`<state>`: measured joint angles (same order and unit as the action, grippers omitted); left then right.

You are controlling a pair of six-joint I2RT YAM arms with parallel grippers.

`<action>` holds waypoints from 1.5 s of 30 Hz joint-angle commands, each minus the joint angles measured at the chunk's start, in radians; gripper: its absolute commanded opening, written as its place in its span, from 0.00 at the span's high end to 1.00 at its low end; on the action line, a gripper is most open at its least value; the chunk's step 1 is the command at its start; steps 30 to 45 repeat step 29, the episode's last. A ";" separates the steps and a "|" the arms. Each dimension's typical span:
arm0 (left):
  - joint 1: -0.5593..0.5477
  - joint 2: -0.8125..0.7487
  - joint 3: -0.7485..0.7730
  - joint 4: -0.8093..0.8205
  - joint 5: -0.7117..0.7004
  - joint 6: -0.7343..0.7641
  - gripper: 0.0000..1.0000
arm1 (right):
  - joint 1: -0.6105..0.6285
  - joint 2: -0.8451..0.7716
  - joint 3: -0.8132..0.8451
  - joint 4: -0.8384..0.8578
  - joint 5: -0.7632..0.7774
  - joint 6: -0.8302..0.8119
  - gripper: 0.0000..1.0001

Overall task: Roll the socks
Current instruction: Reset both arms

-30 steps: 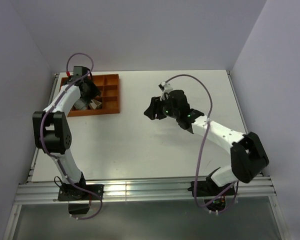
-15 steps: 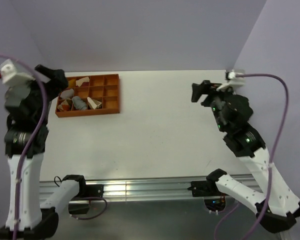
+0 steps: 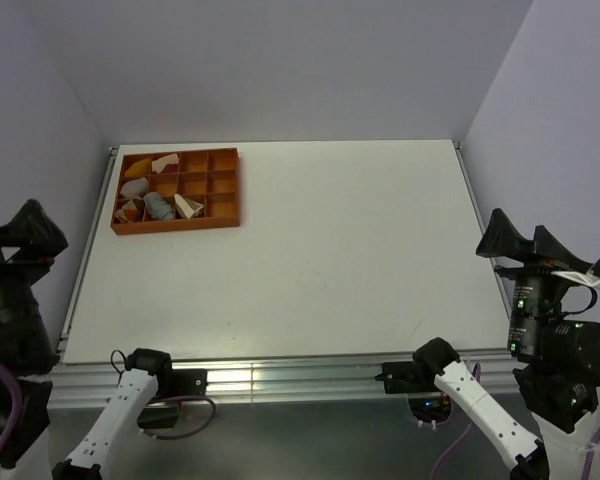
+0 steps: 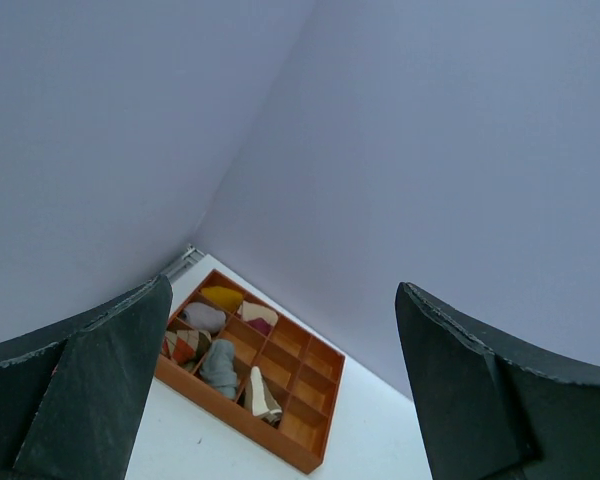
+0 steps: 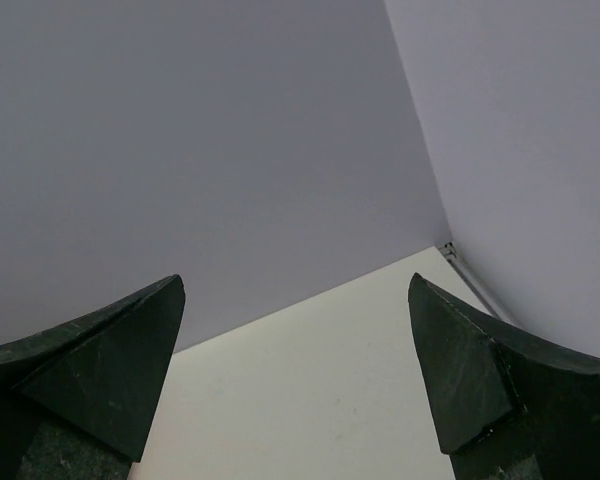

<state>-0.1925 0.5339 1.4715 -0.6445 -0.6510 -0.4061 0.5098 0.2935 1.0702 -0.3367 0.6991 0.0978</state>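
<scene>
The socks lie in the orange divided tray (image 3: 178,228) at the table's far left. A grey sock (image 3: 160,207) (image 4: 220,368) sits rolled in one compartment. Beside it, in the compartment to the right, lies a brown-and-white sock (image 3: 187,206) (image 4: 263,393). My left gripper (image 3: 20,235) (image 4: 282,290) is open and empty, raised high at the near left, well back from the tray (image 4: 240,425). At the near right my right gripper (image 3: 520,225) (image 5: 296,280) is open too, with nothing between its fingers, above the table's right edge.
The tray also holds a yellow piece (image 4: 223,297), a pale grey roll (image 4: 204,317), a white-and-red piece (image 4: 257,315) and an orange patterned roll (image 4: 185,347). Walls close the table (image 3: 330,260) at the back and both sides. A metal rail (image 3: 280,380) runs along the near edge.
Both arms have drawn back from over the table to the near edge and risen. The left gripper left the tray and opened wide; the right gripper opened fully too.
</scene>
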 commanded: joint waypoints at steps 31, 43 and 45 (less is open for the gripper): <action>-0.173 -0.204 -0.266 -0.035 -0.254 -0.071 0.01 | -0.002 0.015 -0.104 0.030 -0.049 -0.020 0.00; -0.173 -0.204 -0.266 -0.035 -0.254 -0.071 0.01 | -0.002 0.015 -0.104 0.030 -0.049 -0.020 0.00; -0.173 -0.204 -0.266 -0.035 -0.254 -0.071 0.01 | -0.002 0.015 -0.104 0.030 -0.049 -0.020 0.00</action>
